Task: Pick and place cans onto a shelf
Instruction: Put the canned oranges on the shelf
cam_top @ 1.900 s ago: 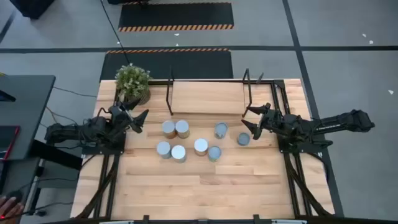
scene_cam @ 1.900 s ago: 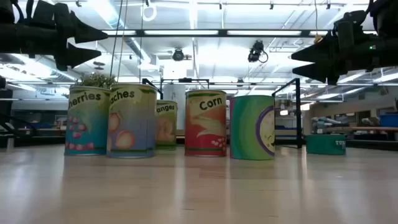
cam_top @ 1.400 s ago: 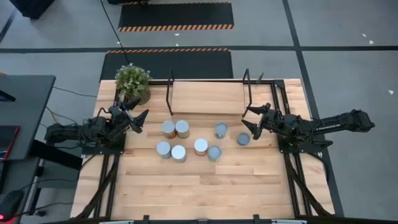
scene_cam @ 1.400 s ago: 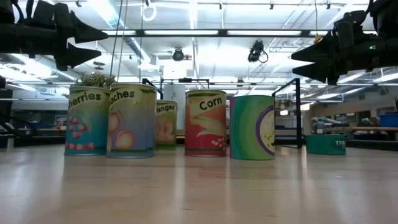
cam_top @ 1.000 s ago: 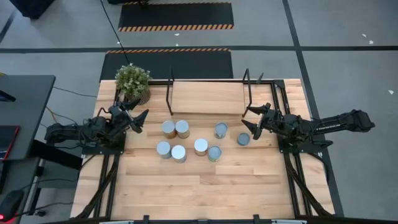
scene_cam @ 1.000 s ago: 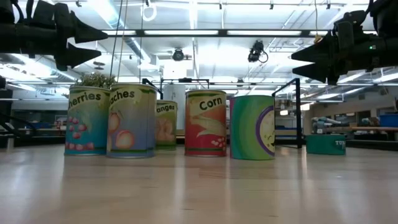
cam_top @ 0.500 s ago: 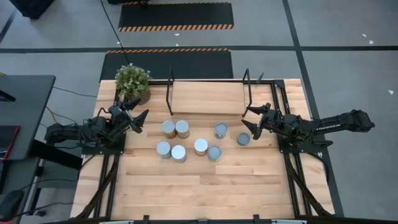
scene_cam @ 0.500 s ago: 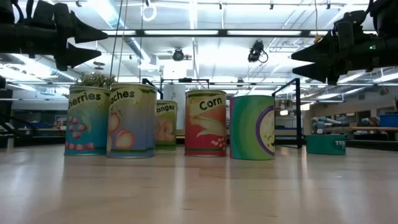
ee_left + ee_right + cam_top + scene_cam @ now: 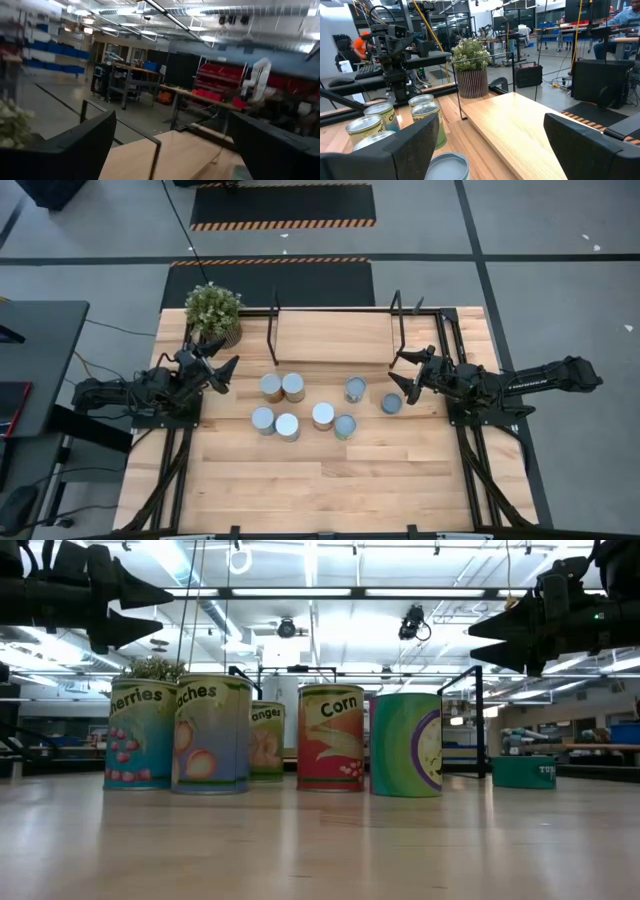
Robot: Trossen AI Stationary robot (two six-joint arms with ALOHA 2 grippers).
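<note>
- Dark jaws of the right gripper [image 9: 402, 376] are gaping wide, hovering just beside the nearest can [image 9: 391, 403]; closing off-centre is risking tipping it.
- Left gripper [image 9: 222, 370], jaws also wide, is waiting near the plant [image 9: 213, 312].
- Cans [image 9: 288, 426] are crowding mid-tabletop; neighbours could get knocked.
- Shelf [image 9: 332, 336] is lying bare behind them, its black frames [image 9: 397, 312] narrowing entry.

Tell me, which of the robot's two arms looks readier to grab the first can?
Probably the right. Its open hand hangs just beside the can at that end of the group, near the shelf. The left hand, also open, sits farther from its nearest can.
</note>
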